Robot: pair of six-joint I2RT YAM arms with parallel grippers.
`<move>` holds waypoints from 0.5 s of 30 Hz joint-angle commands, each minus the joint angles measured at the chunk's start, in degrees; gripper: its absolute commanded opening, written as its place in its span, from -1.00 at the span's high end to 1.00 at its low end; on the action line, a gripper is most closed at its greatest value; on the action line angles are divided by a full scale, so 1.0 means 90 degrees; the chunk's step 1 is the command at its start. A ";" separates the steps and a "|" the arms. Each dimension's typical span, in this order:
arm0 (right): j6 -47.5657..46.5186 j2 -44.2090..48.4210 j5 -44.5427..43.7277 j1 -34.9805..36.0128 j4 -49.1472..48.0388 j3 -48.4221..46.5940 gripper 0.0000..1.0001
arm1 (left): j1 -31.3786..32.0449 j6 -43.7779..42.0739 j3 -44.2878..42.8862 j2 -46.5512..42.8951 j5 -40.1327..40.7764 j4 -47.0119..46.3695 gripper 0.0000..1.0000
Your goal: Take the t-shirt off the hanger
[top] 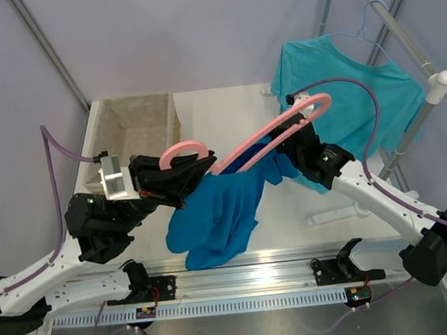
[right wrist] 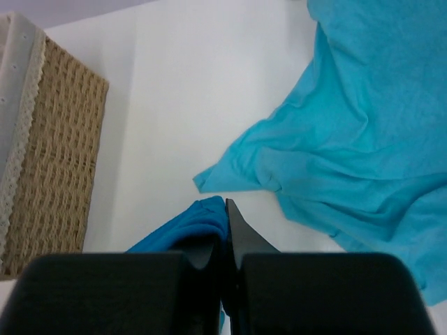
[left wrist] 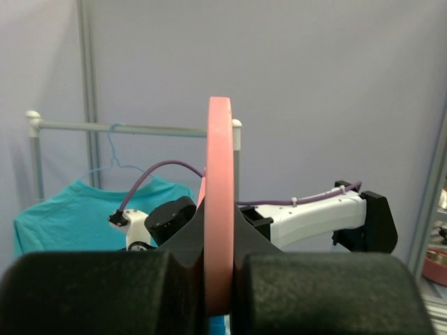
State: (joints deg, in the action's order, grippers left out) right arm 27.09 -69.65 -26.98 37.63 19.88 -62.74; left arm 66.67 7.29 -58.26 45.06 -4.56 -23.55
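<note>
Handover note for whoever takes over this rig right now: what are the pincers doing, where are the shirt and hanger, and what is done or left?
Left pincer: shut on the pink hanger, near its hook.
Right pincer: shut on a fold of the royal-blue t-shirt.
T-shirt: hangs bunched from the hanger's middle; the hanger's far end is bare.
Done: both grips are made and the shirt looks partly off.
Left: pull the shirt fully free of the hanger.

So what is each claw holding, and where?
Left claw clamps the hanger at its hook end. Right claw pinches a bunched fold of the t-shirt.
</note>
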 commanded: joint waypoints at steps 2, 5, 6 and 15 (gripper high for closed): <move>-0.0189 -0.0424 -0.0286 -0.0226 -0.0255 -0.0461 1.00 | 0.0023 -0.0272 -0.0343 -0.0406 0.0213 -0.1874 1.00; -0.0052 -0.0533 0.0447 -0.0226 -0.0799 -0.0024 1.00 | 0.0033 -0.0477 -0.0421 -0.0358 0.0067 -0.2285 1.00; -0.0032 -0.0562 0.0855 -0.0226 -0.0996 0.0114 1.00 | 0.0033 -0.0517 -0.0479 -0.0271 0.0038 -0.2305 1.00; -0.0743 -0.1333 0.2956 -0.0196 -0.1555 0.0302 1.00 | 0.0023 -0.1181 -0.0295 0.0140 0.0135 -0.3144 1.00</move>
State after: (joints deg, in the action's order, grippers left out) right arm 24.86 -79.20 -7.70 36.95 6.85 -60.69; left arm 66.52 -0.91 -58.70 47.57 -2.98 -35.03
